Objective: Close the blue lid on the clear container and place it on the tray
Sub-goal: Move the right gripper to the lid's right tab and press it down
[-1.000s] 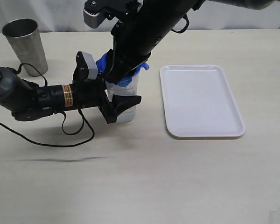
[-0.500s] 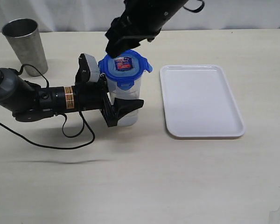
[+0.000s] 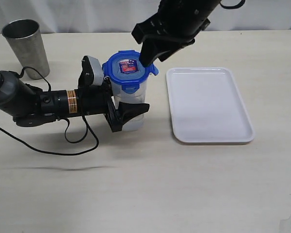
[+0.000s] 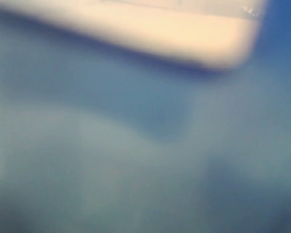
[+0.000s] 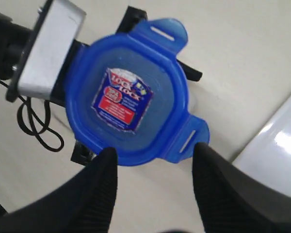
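the lid [image 3: 128, 69] sits on the container [image 3: 134, 106], which stands upright on the table [image 3: 184, 184] just left of the tray [image 3: 208, 104] (not on it). the left gripper [image 3: 123, 101] clasps the container's side. the right gripper [image 3: 153, 54] hangs just above the lid's right edge. a steel cup [image 3: 25, 47] stands far left.

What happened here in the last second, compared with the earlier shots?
The right end effector lifted off the blue lid and swung up toward the tray side; it is open now, holding nothing. The lid sits uncovered on the clear container. The left end effector grips the container as before, and the tray and steel cup have not moved.
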`<control>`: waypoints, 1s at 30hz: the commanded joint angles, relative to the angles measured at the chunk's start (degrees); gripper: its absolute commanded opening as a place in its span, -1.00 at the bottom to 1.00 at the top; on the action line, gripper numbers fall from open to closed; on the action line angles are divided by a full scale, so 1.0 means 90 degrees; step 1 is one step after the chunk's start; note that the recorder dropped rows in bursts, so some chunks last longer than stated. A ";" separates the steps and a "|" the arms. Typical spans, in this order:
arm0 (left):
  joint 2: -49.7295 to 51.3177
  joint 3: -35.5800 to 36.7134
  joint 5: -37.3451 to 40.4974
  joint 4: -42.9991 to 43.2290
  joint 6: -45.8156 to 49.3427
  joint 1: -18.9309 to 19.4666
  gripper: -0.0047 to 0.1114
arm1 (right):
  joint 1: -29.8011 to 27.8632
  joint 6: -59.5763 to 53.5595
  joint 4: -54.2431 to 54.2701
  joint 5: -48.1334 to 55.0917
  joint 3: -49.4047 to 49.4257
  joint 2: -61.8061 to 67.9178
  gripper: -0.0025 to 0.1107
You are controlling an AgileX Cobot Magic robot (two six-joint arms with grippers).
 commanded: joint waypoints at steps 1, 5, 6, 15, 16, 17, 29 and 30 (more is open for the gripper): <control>-0.0026 0.0029 -0.0159 -0.0025 -0.0057 -0.0055 -0.92 | -0.0040 0.0074 -0.0078 -0.0484 0.0338 0.0038 -0.14; -0.0026 0.0029 -0.0159 -0.0012 -0.0057 -0.0055 -0.92 | -0.0040 0.0074 -0.0008 -0.0892 0.0458 0.0115 -0.14; -0.0026 0.0029 -0.0159 -0.0012 -0.0057 -0.0055 -0.92 | -0.0040 0.0061 0.0091 -0.0908 0.0458 0.0201 -0.14; -0.0026 0.0029 -0.0147 -0.0012 -0.0057 -0.0055 -0.92 | -0.0040 -0.0027 0.0620 -0.0570 0.0458 0.0810 -0.14; -0.0026 0.0029 -0.0147 -0.0012 -0.0057 -0.0055 -0.92 | -0.0040 -0.0103 0.0723 -0.0520 0.0458 0.0849 -0.14; -0.0026 0.0029 -0.0147 -0.0012 -0.0057 -0.0055 -0.92 | -0.0040 -0.0346 0.1145 -0.0346 0.0458 0.0991 -0.14; -0.0026 0.0029 -0.0144 0.0108 0.0610 -0.0055 -0.92 | -0.0141 -0.1059 0.1657 -0.0188 0.0638 0.1312 -0.31; -0.0026 0.0029 -0.0153 0.0123 0.0703 -0.0055 -0.92 | -0.0185 -0.1176 0.1657 -0.0117 0.0638 0.1283 -0.25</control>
